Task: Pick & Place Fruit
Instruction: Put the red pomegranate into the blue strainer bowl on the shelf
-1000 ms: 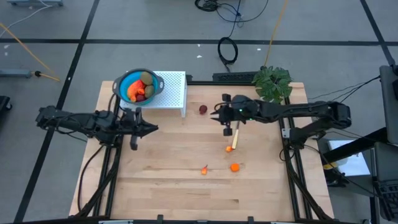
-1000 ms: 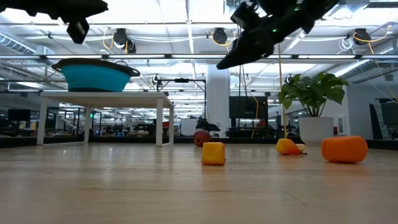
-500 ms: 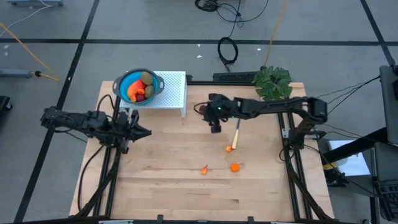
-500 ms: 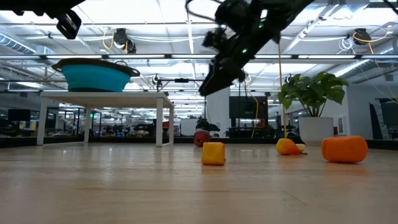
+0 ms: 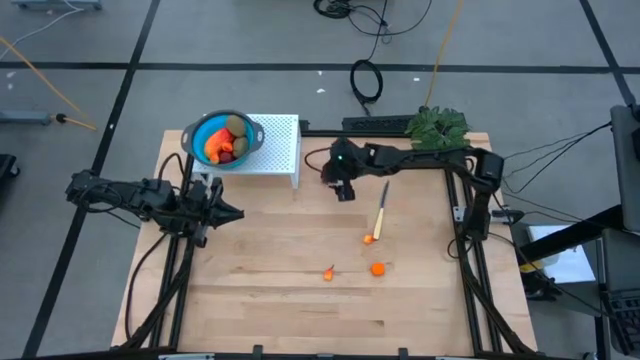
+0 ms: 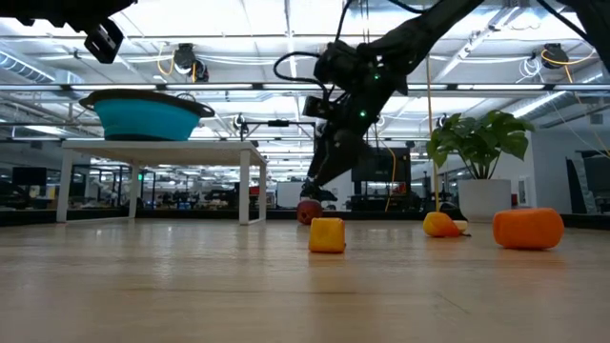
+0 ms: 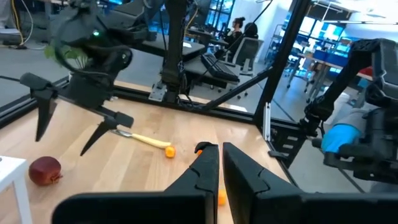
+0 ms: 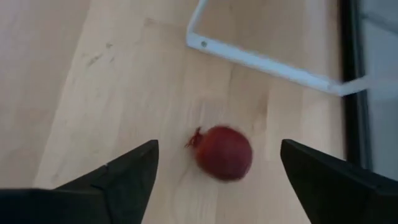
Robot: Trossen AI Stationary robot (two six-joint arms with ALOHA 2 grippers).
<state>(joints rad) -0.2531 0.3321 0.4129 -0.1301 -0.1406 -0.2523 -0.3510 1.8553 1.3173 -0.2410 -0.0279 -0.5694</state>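
Note:
A dark red ball (image 8: 224, 152) lies on the wooden table just to the right of the white rack (image 5: 281, 146). My right gripper (image 5: 338, 184) hangs open a little above it, slanting down, one finger on each side of the ball without touching it. In the low view the right gripper (image 6: 317, 191) stands over the ball (image 6: 308, 211). A blue bowl (image 5: 225, 138) on the rack holds a red-orange piece, a brown-green oval and a red ball. Small orange bits (image 5: 377, 268) lie near the table's middle. My left gripper (image 5: 236, 213) is shut on nothing, level, over the table's left part.
A yellow-handled knife (image 5: 381, 208) lies right of the red ball, with an orange bit (image 5: 369, 239) at its near end. A potted plant (image 5: 437, 128) stands at the far right corner. The rack's leg (image 8: 261, 61) is close to the left of the ball. Bare wood lies toward the near edge.
My right gripper has swung from over the knife toward the table's far left, come down over the red ball, tipped more steeply downward and opened. My left gripper has drawn back a little toward the left edge. The fruit has not moved.

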